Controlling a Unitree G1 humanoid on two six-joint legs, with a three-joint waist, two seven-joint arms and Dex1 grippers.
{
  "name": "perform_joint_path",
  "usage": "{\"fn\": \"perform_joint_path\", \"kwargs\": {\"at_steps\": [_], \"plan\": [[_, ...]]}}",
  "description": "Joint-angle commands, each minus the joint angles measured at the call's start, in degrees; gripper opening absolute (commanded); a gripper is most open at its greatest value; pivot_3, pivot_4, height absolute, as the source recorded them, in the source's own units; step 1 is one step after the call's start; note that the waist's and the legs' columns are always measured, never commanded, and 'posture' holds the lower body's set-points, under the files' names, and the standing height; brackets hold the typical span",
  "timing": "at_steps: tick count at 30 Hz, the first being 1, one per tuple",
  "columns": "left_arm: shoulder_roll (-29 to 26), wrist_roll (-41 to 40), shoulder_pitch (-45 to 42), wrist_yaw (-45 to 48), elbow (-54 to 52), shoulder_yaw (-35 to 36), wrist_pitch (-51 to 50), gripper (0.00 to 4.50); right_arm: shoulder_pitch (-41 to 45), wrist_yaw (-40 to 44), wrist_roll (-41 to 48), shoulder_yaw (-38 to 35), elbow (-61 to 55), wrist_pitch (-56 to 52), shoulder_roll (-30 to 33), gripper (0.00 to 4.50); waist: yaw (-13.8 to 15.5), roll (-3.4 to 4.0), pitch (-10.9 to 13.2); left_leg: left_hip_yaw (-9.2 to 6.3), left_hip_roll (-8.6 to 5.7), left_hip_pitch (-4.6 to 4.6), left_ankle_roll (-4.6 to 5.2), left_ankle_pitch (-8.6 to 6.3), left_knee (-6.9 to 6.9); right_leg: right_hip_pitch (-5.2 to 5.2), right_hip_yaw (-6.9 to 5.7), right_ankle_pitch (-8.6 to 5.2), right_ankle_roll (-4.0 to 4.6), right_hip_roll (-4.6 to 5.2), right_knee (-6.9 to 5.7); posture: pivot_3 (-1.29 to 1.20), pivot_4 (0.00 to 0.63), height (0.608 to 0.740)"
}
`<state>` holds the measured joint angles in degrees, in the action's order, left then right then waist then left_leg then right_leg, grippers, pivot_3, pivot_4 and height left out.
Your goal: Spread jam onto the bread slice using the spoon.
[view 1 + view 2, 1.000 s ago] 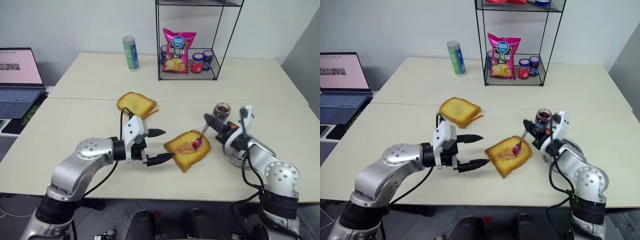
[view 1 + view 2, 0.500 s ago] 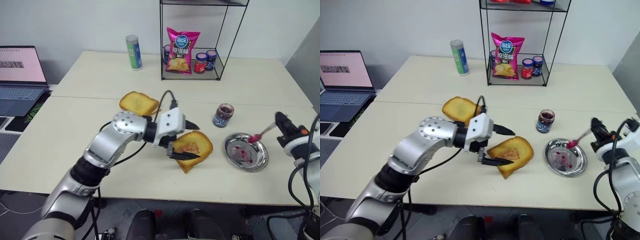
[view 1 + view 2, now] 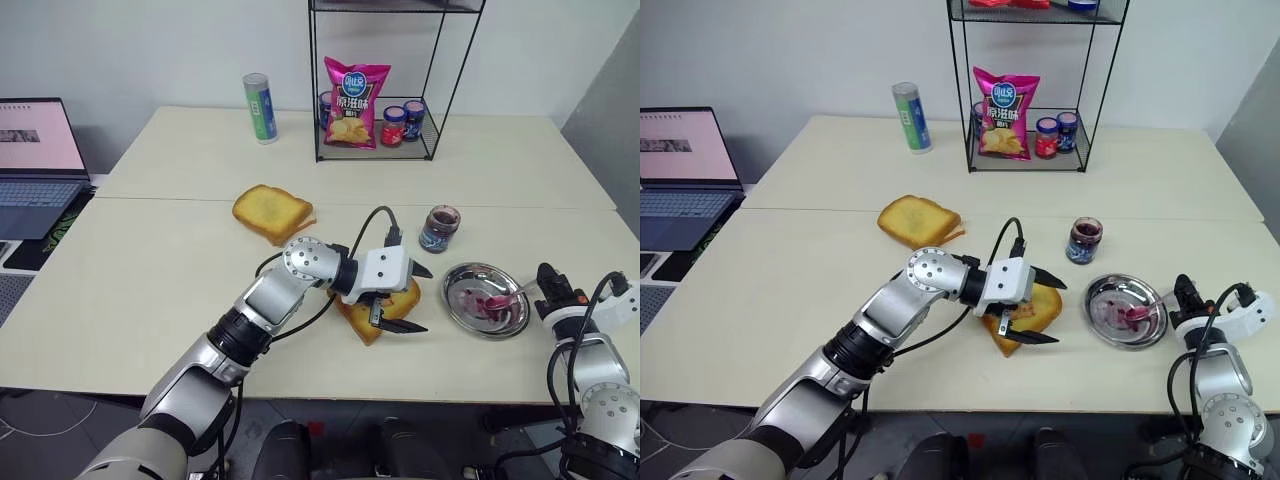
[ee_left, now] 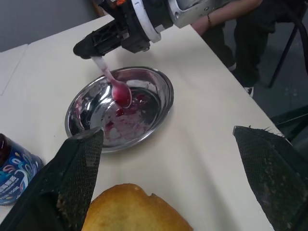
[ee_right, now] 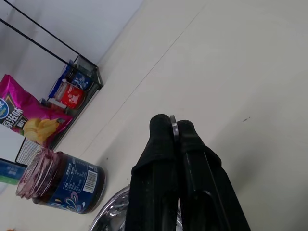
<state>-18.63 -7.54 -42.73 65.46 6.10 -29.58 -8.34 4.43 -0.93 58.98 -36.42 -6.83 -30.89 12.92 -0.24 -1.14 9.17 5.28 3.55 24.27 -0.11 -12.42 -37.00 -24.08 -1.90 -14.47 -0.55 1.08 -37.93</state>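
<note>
The left gripper [image 3: 412,298] hung with its two black fingers spread wide, one on each side of the bread slice [image 3: 384,305], which lay on the pale beige table [image 3: 150,260] just under and behind the fingertips. To the right of this gripper stood the round steel dish [image 3: 487,299], smeared with red jam [image 4: 121,111], and just beyond the gripper was the small glass jam jar [image 3: 439,228]. The right gripper [image 3: 547,283] was at the dish's right rim, its fingers pressed together on the spoon [image 4: 113,83], whose stained bowl hung over the dish, perhaps touching the bottom. Far behind the left gripper lay the second toast [image 3: 270,211]. At the table's back stood a black wire rack [image 3: 380,130] with a pink chip bag [image 3: 356,103] and lidded jars [image 3: 404,120], beside it a green can [image 3: 261,107], before a plain white wall. A laptop [image 3: 35,155] was on a side desk at the far left.
</note>
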Motion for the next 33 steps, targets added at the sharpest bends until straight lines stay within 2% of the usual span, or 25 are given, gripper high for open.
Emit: {"fn": "perform_joint_path", "kwargs": {"at_steps": [1, 11, 14, 18, 20, 22, 24, 26, 28, 31, 33], "plan": [[0.13, 0.26, 0.30, -0.15, -1.52, 1.59, 0.78, 4.50, -0.30, 1.79, -0.36, -0.75, 1.21, 1.03, 1.14, 0.70, 0.01, 0.02, -0.01, 0.00, 0.00, 0.00, 0.00, 0.00, 0.00, 0.00, 0.00, 0.00, 0.00, 0.01, -0.01, 0.00, 0.150, 0.740], [0.82, 0.77, 0.03, -0.46, -1.23, 2.46, 1.35, 4.50, -0.74, 1.51, 1.41, -2.52, -0.19, -0.03, 4.73, 2.86, 0.00, 0.04, -0.01, 0.01, -0.01, -0.01, 0.00, 0.00, 0.00, -0.01, 0.01, 0.00, 0.00, 0.01, -0.03, 0.00, 0.150, 0.740], [-0.47, 0.74, 0.15, 0.18, -1.29, 3.33, 1.60, 4.50, -1.65, 1.47, 0.64, -3.51, -1.61, -0.72, 8.58, 3.58, 0.03, 0.06, -0.01, 0.02, -0.02, 0.00, 0.00, 0.00, 0.00, -0.01, 0.02, 0.00, 0.00, 0.02, -0.02, 0.00, 0.150, 0.740], [-4.04, -1.06, 1.05, 0.88, -2.90, 6.66, -1.19, 4.50, -3.78, 5.26, -5.07, -2.16, -4.45, -1.28, 17.53, 4.45, -0.01, 0.10, -0.01, 0.03, -0.01, -0.02, 0.00, 0.00, -0.01, -0.01, 0.02, 0.00, 0.00, 0.02, -0.03, 0.00, 0.150, 0.740], [-7.82, -3.03, 2.14, 2.00, -4.29, 10.07, -4.34, 4.50, -4.51, 9.44, -7.19, -1.29, -6.16, -2.78, 24.27, 4.49, -0.27, 0.18, -0.02, 0.04, -0.01, -0.05, 0.00, 0.00, 0.01, -0.02, 0.04, 0.00, 0.00, 0.01, -0.04, 0.00, 0.150, 0.740], [-9.25, -4.02, 2.64, 2.41, -5.18, 11.27, -5.80, 4.50, -4.81, 11.22, -8.02, -0.96, -6.63, -3.36, 26.67, 4.49, -0.43, 0.17, -0.02, 0.08, -0.01, -0.15, 0.00, 0.00, 0.02, 0.01, 0.07, 0.00, 0.00, -0.03, -0.06, 0.00, 0.150, 0.740], [-15.07, -5.76, 4.97, 2.59, -6.83, 16.33, -9.87, 4.50, -5.66, 20.01, -3.93, 0.64, -11.79, -8.34, 34.03, 4.49, -0.28, 0.12, -0.03, 0.01, 0.01, -0.18, 0.00, 0.00, 0.03, 0.05, -0.01, -0.01, 0.00, -0.07, -0.06, 0.00, 0.150, 0.740], [-20.50, -7.34, 6.79, 2.40, -7.42, 21.30, -14.05, 4.50, -8.17, 29.14, -2.16, 3.36, -17.85, -12.96, 42.00, 4.49, -0.98, 0.48, 0.13, 0.06, 0.08, -0.18, 0.00, 0.00, 0.06, 0.01, 0.08, -0.01, 0.02, -0.06, -0.09, 0.00, 0.150, 0.740], [-23.86, -8.20, 7.74, 1.96, -6.68, 24.05, -15.69, 4.50, -13.51, 37.23, -3.32, 5.06, -23.12, -14.77, 47.77, 4.49, -1.03, 0.26, 0.16, 0.04, 0.09, -0.29, 0.00, 0.00, 0.13, 0.06, 0.07, -0.06, 0.09, -0.04, -0.08, 0.00, 0.150, 0.740], [-26.55, -8.58, 9.25, 2.18, -6.29, 26.48, -16.77, 4.50, -19.51, 43.84, -7.66, 5.83, -25.89, -14.31, 51.58, 4.49, -0.01, 0.01, 0.12, -0.24, 0.13, -0.27, -0.02, -0.01, 0.11, 0.21, -0.29, -0.14, 0.19, -0.03, 0.02, 0.00, 0.150, 0.740], [-27.53, -8.99, 10.32, 2.04, -6.75, 27.43, -16.94, 4.50, -21.35, 45.78, -9.75, 5.90, -25.49, -13.25, 51.85, 4.49, 0.56, -0.02, 0.14, -0.28, 0.12, -0.28, -0.03, -0.02, 0.13, 0.32, -0.38, -0.18, 0.21, 0.02, 0.15, 0.00, 0.150, 0.740]]}}
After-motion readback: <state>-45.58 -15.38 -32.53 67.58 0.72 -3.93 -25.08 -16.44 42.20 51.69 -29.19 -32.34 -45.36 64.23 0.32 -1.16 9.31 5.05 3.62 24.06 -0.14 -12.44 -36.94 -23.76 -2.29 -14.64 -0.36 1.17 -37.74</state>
